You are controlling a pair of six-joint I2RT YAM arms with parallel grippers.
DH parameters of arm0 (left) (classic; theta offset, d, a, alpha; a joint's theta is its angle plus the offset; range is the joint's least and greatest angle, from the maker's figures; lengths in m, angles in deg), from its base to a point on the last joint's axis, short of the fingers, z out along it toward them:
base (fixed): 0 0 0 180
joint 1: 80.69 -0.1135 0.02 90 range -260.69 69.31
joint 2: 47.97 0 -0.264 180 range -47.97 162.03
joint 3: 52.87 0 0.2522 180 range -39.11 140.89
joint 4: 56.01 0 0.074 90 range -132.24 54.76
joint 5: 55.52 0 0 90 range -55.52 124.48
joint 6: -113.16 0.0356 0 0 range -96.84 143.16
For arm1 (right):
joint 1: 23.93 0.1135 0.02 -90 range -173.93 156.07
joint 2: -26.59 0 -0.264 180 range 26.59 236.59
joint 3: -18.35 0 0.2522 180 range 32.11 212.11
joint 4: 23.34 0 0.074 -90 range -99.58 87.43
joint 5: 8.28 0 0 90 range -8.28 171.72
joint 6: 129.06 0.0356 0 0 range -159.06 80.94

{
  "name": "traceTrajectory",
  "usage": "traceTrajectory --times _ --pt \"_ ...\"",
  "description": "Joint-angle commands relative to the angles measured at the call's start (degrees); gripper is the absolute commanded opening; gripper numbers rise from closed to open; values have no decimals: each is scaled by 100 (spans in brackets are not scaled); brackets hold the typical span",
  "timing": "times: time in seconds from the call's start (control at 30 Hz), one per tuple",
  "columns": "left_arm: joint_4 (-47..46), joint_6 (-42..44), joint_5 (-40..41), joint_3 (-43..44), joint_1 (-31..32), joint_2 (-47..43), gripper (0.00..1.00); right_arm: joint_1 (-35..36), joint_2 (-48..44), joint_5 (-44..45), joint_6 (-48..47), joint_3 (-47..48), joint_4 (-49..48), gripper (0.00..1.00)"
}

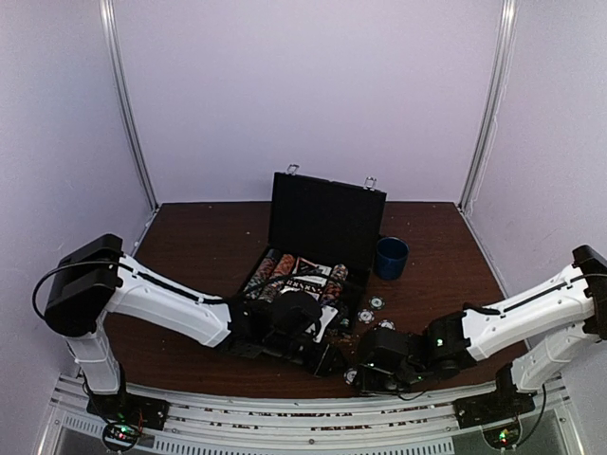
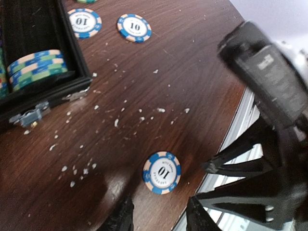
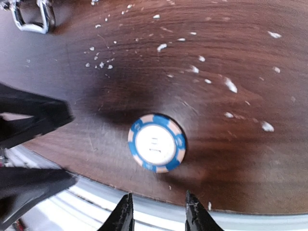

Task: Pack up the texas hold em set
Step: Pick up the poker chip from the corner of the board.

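Black fingers of the left pincer (image 2: 161,217) stand apart with nothing between them, just short of a blue-and-cream chip (image 2: 161,172) that lies flat close to the near edge of the table (image 2: 202,72). The right pincer (image 3: 159,216), likewise parted and empty, hovers over what seems to be the same chip from the other side. The chip looks light, rigid and thin, and its smooth face offers no purchase from above. I judge it is best pinched across its rim, or slid over the near edge to free its underside. Further in, another loose chip (image 2: 134,27) lies beside the open black case (image 2: 48,91), where one slot holds a row of chips (image 2: 36,67).
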Motion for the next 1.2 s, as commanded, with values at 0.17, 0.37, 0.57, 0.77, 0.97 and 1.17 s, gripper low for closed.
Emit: traceTrajectory --times 0.17,0.37,0.57,0.77,0.97,1.17 --pt "-472 601 -283 532 22 723 38 17 -1366 -281 1359 -1539 -1381 34" --pt "-533 758 -360 702 22 1016 36 22 -1806 -367 1767 -1996 -1763 34" --pt "-869 693 -591 595 22 1188 33 30 -1854 -482 1994 -2289 -2113 33" --pt "-1346 571 -900 311 71 1276 30 81 -1584 -514 2083 -2265 -2168 34" --pt "-1481 606 -1166 169 233 1251 29 159 -1312 -413 2440 -2323 -2400 38" --pt "-1651 604 -1419 50 324 1267 29 207 -1308 -270 2768 -2495 -2498 40"
